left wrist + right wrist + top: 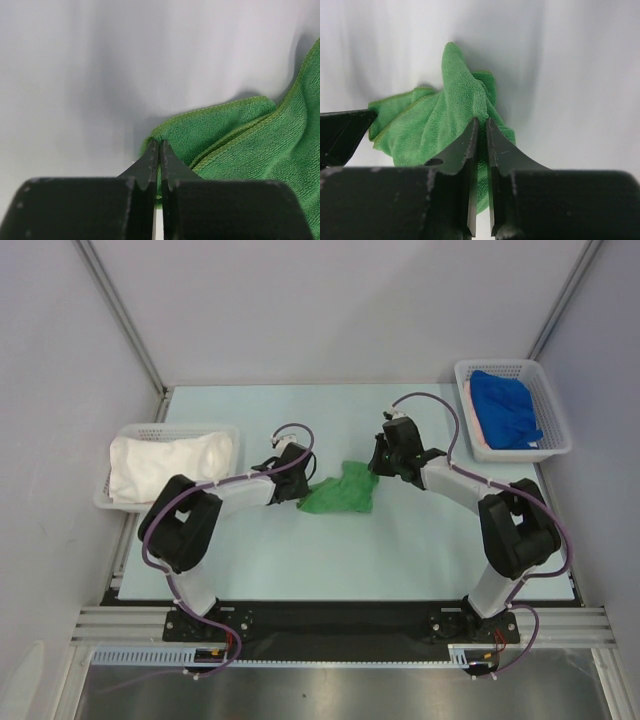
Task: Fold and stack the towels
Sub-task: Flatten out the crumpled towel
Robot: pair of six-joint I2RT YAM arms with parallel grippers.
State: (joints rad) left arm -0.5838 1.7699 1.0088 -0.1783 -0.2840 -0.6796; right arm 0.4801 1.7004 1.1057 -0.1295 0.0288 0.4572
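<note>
Currently the green towel [343, 492] lies crumpled mid-frame on the desk [400, 550]. Your left hand [159, 150] is shut at its hemmed corner and your right hand [481, 125] is clamped on a raised fold. Expect light, limp, grippy cloth; hold it by the hem corners.

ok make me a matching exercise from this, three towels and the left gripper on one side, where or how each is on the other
1 green towel
2 white towel
3 blue towel
4 left gripper

a in the right basket
b shut at a green hem
c crumpled at mid-table
d in the left basket

Pairs: 1-c, 2-d, 3-a, 4-b
</note>
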